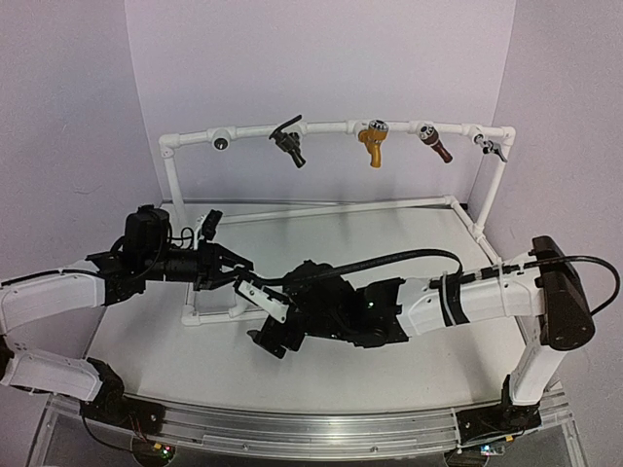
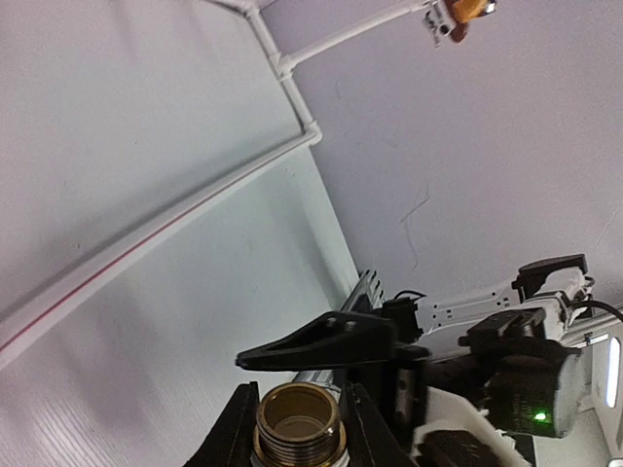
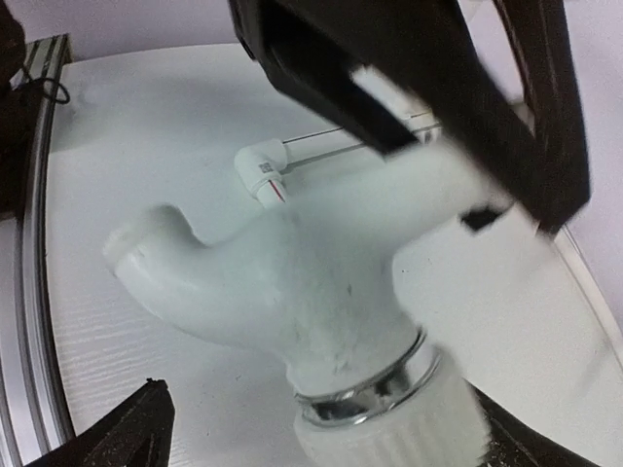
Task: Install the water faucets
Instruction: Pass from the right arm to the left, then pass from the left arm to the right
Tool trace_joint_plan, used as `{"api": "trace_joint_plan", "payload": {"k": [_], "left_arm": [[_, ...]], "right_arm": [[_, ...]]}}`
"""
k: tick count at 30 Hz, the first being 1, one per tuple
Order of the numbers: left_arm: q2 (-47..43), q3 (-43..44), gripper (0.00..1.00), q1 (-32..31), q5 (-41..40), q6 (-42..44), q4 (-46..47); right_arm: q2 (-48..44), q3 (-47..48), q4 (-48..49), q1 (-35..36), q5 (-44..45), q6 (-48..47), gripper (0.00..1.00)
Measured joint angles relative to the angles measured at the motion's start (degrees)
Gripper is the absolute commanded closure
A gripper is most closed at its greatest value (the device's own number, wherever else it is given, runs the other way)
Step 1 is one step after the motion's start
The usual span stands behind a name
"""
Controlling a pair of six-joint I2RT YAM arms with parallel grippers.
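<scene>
The left claw is clamped on the white faucet above the middle of the worktop. The right claw stands wide open around the faucet's threaded end.

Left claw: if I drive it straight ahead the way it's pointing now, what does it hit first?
Most likely a black finger of the right claw, which crosses just beyond the brass threaded end between the left claw fingers. Depth is hard to judge.
</scene>
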Motion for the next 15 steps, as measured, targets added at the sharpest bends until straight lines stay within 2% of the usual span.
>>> {"api": "trace_joint_plan", "payload": {"k": [8, 15], "left_arm": [[-8.5, -3.8, 1.0, 0.0, -8.0, 0.8, 6.3], [-13.9, -8.4, 1.0, 0.0, -13.4, -1.6, 17.0]], "right_arm": [[-3.0, -9.6, 8.6, -0.1, 0.8, 16.3, 0.02], [-6.4, -16.7, 30.8, -0.1, -5.2, 33.2, 0.02]]}}
